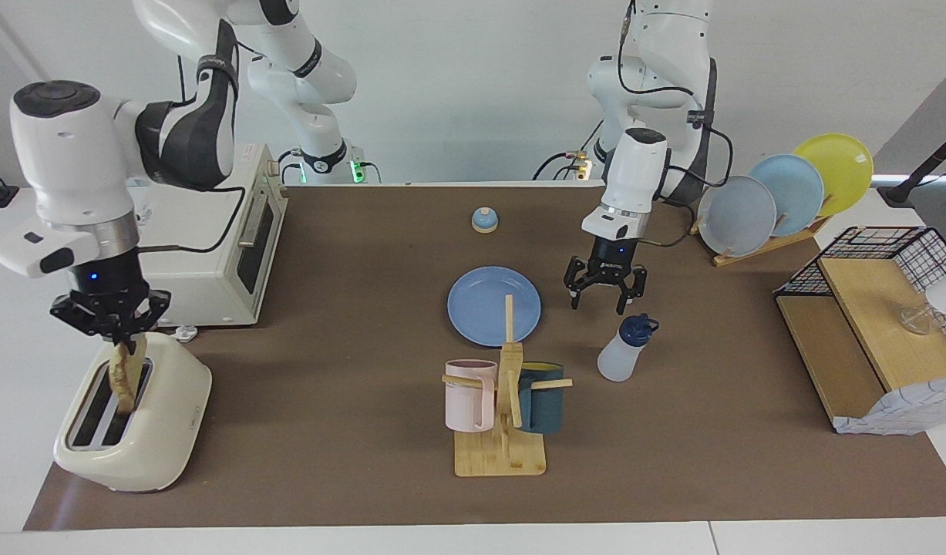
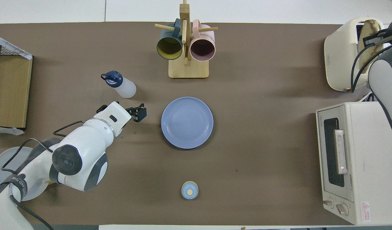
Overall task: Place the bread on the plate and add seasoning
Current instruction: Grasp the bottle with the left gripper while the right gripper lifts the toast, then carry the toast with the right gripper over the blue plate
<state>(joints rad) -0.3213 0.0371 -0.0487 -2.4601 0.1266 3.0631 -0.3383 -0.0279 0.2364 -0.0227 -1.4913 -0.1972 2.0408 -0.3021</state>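
- bread (image 1: 123,371): single square slice of tan-brown toast with a darker crust, held upright, its lower edge just above the slots of the toaster and its upper edge pinched between the fingertips of the right gripper (image 1: 120,342).
- toaster (image 1: 160,420): rounded cream-white two-slot casing, smooth and glossy, at the right arm's end of the table, farther from the robots than the toaster oven (image 1: 210,239), a boxy off-white metal cabinet with a dark glass door and a bar handle.
- plate (image 1: 494,305): round, flat, medium-blue, smooth, lying bare mid-table with nothing on it.
- seasoning (image 1: 625,349): small translucent white plastic bottle with a dark navy cap and loop, standing beside the plate toward the left arm's end of the table.
- left gripper (image 1: 606,295): black two-finger unit, fingers spread wide, holding nothing, hanging over the tabletop between plate and bottle, clear of the bottle.
- mug tree (image 1: 503,432): pale wooden post with pegs on a flat square base, farther from the robots than the plate; a pink mug (image 1: 469,395) and a dark teal mug (image 1: 541,397) hung on its pegs, both seen empty from overhead.
- bell (image 1: 484,220): small blue-topped dome, nearer the robots than the plate.
- dish rack (image 1: 765,240): wooden, holding three upright plates, pale grey-blue, light blue and yellow.
- shelf (image 1: 873,339): light wood with a black wire basket, at the left arm's end.
- table (image 1: 349,308): matte brown surface.
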